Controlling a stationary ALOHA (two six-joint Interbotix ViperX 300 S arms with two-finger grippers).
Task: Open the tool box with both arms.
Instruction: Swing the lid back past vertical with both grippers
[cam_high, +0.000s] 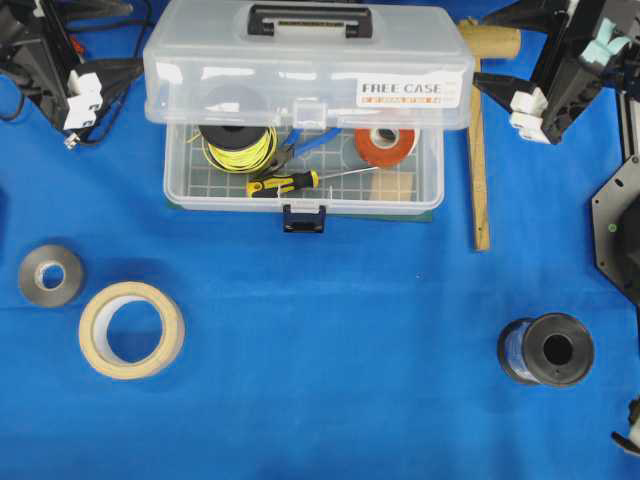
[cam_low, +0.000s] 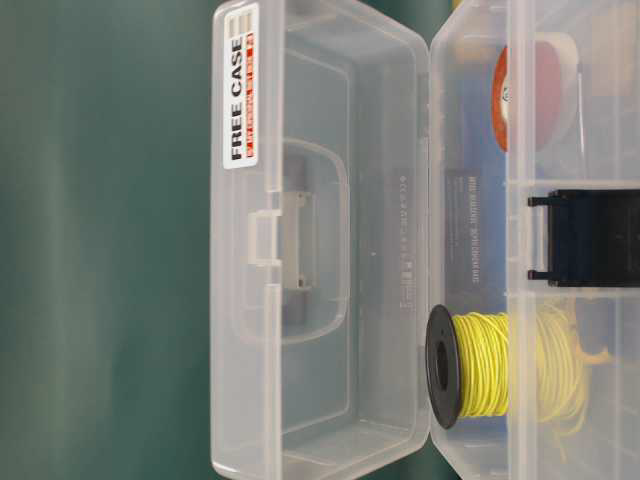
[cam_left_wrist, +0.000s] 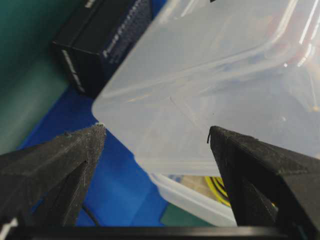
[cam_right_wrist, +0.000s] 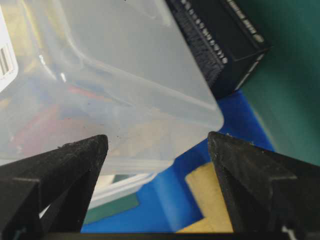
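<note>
Standing open: tool box (cam_high: 300, 120) at the back middle of the blue surface (cam_high: 320, 330), lid raised.
Overhead only: left end effector (cam_high: 125, 70) and right end effector (cam_high: 485, 88), both spread wide, flanking the lid, fingertips at its sides.
Table-level only: lid's inside.
Around: masking tape roll (cam_high: 131, 329), grey roll (cam_high: 51, 275), black spool (cam_high: 548, 350), wooden mallet (cam_high: 480, 150).

One camera looks straight down on the whole table, a second sits close at table level, turned sideways, facing the open tool box (cam_low: 330, 240), and both wrist cameras peer past their fingers at its raised lid's corners.
</note>
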